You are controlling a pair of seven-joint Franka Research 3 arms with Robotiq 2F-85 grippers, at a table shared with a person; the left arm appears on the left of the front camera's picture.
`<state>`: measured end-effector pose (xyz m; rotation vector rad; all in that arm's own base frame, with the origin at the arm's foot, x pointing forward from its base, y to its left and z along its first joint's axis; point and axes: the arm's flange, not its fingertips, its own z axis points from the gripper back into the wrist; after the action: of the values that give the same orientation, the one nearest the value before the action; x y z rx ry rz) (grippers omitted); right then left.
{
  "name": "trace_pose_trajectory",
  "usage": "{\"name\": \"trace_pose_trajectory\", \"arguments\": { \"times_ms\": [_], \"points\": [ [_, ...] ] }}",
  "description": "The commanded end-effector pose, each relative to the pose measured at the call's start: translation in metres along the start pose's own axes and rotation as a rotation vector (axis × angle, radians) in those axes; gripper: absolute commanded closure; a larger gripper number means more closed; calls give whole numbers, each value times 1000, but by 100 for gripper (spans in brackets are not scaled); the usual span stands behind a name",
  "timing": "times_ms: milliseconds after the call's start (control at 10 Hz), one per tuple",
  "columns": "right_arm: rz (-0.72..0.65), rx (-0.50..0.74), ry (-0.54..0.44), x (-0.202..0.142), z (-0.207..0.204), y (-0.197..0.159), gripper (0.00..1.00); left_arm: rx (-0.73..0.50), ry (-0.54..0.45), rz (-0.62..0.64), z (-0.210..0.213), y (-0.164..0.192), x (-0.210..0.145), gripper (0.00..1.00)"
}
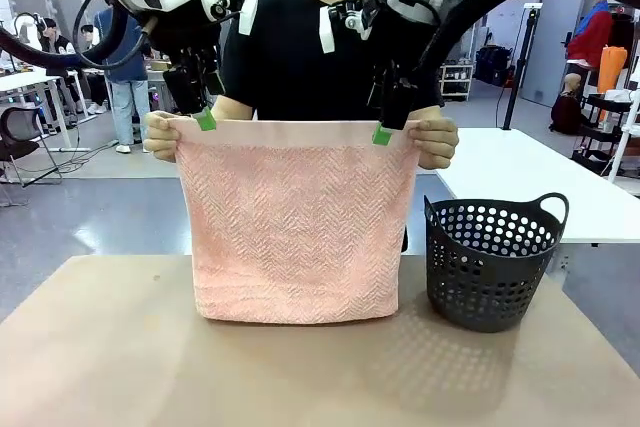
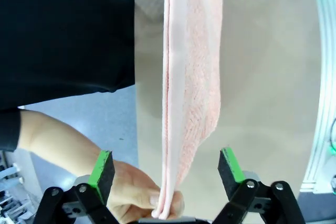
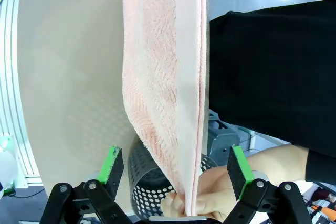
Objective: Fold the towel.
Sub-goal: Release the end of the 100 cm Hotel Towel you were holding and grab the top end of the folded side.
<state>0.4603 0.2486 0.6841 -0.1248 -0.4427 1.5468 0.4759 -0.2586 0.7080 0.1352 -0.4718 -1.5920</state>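
The salmon-pink towel (image 1: 295,222) hangs folded double over the table, its lower fold clear of the tabletop. A person across the table pinches its two top corners, one in each hand (image 1: 160,135), (image 1: 436,139). My left gripper (image 1: 205,119) stands open at the top left corner, jaws either side of the towel's edge (image 2: 184,103) without clamping it. My right gripper (image 1: 381,134) is open too, at the top right corner, with the towel (image 3: 168,87) running between its green pads (image 3: 111,167).
A dark perforated basket (image 1: 492,259) stands on the brown table (image 1: 120,357) right of the towel. The person's torso is close behind the towel. A white table (image 1: 530,182) sits farther back on the right.
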Motion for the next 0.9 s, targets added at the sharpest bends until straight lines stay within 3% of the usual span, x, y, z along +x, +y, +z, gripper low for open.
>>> {"name": "trace_pose_trajectory", "arguments": {
  "times_ms": [0, 500, 600, 700, 800],
  "points": [
    [-1, 29, 33, 2, -7, -22, 0, -65, 45, -9, -7, 17, -1, 0],
    [-19, 103, 64, -3, -49, -28, 0, -193, 45, 29, -46, 17, -16, 0],
    [-27, 103, 74, -4, -52, -28, 0, -199, 40, 25, -50, 14, -17, 35],
    [-24, 99, 77, -5, -53, -27, 60, -209, 44, 23, -51, 13, -17, 60],
    [-27, 97, 78, -5, -54, -28, 60, -214, 41, 24, -52, 13, -17, 94]
  ]
}}
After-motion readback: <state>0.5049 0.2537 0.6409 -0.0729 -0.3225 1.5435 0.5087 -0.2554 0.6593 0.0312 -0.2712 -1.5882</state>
